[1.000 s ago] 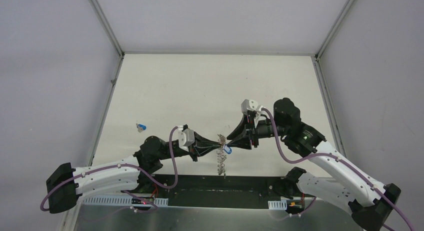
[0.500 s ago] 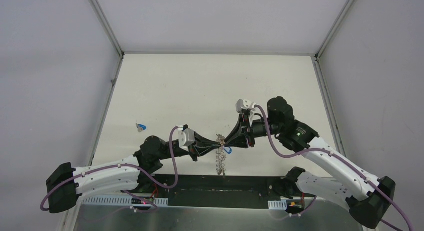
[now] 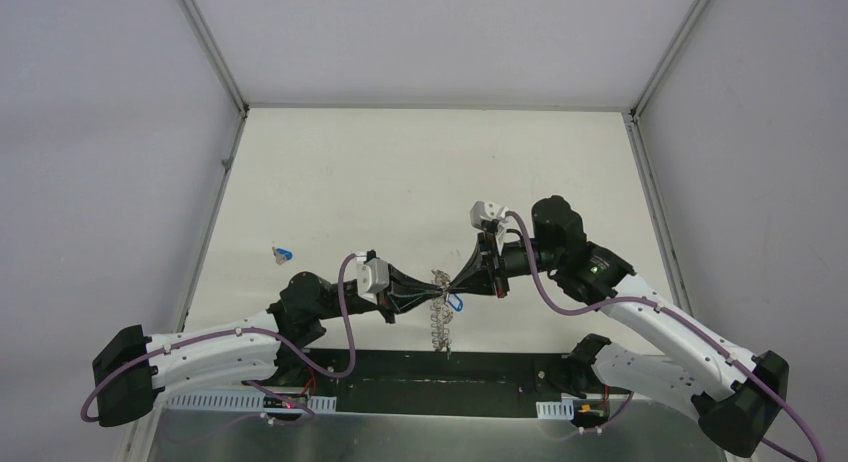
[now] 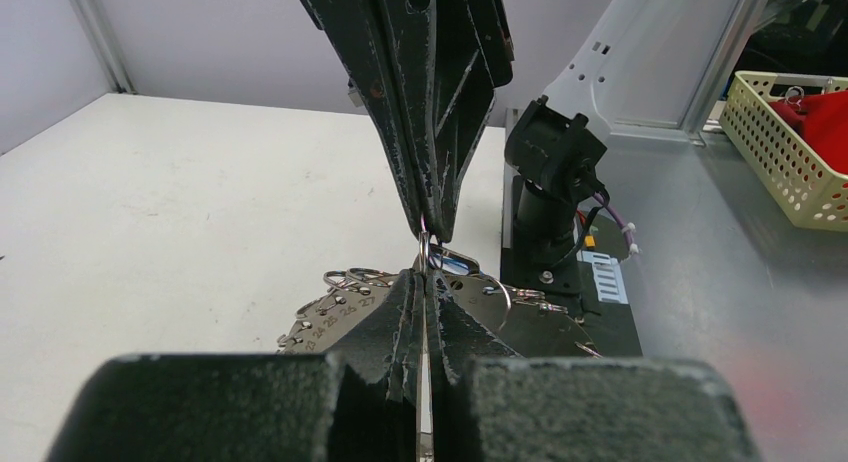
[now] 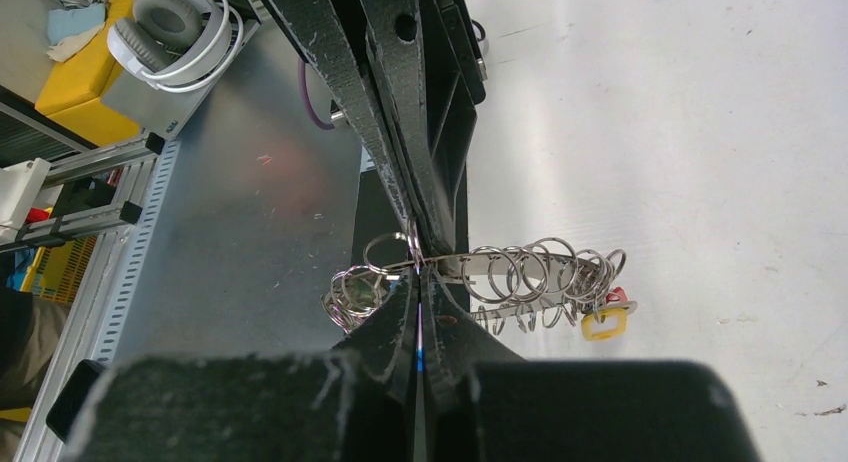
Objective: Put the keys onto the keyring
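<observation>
Light was bright, diffuse and overhead; the pale surface [image 3: 400, 182] carried only faint, soft shadows; in both wrist views the nearest black jaws were blurred, while the keyring [image 5: 520, 265] beyond appeared sharp, glinting slightly.

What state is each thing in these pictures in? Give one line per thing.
Keyring, held up off the table.
Left end effector, shut on the keyring.
Right end effector, shut on the keyring's edge.
Yellow-tagged key, hanging on the keyring.
Blue-tagged key, lying loose on the table, far left.
</observation>
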Controlling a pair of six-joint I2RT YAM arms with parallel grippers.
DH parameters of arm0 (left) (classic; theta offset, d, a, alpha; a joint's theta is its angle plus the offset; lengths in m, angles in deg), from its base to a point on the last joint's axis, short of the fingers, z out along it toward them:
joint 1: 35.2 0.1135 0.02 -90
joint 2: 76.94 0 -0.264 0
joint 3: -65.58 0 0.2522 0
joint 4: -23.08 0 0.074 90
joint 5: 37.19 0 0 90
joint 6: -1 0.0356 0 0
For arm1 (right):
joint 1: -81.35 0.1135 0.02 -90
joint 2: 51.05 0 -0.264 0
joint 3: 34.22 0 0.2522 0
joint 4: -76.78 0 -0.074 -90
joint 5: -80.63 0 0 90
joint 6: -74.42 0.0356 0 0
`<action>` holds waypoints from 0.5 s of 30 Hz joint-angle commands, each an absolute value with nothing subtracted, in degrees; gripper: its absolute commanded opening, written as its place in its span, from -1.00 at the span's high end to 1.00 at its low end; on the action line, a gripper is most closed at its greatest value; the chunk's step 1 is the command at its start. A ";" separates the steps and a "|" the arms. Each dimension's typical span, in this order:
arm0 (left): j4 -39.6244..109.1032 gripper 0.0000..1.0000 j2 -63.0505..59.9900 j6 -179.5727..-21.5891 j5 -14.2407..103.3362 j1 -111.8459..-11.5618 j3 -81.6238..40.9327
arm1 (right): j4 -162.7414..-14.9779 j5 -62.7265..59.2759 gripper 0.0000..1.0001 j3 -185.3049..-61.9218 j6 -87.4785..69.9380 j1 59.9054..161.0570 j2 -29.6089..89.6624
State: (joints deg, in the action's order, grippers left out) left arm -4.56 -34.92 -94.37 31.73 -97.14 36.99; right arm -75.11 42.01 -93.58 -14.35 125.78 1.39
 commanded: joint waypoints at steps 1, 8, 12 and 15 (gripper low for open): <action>-10.52 1.00 -35.36 -94.81 31.26 -97.62 35.54 | -77.33 41.01 1.00 -93.06 -14.55 125.44 0.23; -11.13 1.00 -35.55 -94.91 31.36 -97.61 35.88 | -76.94 40.26 1.00 -91.91 -14.80 125.48 -0.99; -11.15 1.00 -35.53 -94.91 31.34 -97.61 35.92 | -76.55 40.20 1.00 -91.61 -15.12 125.47 -0.96; -11.23 1.00 -35.54 -94.91 31.31 -97.61 35.92 | -76.43 40.04 1.00 -91.40 -15.06 125.46 -0.72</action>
State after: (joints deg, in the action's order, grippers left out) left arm -4.70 -34.92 -94.37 31.73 -97.14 36.99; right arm -75.43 40.98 -91.75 -14.39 125.78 -0.12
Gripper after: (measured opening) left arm 0.009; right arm 0.006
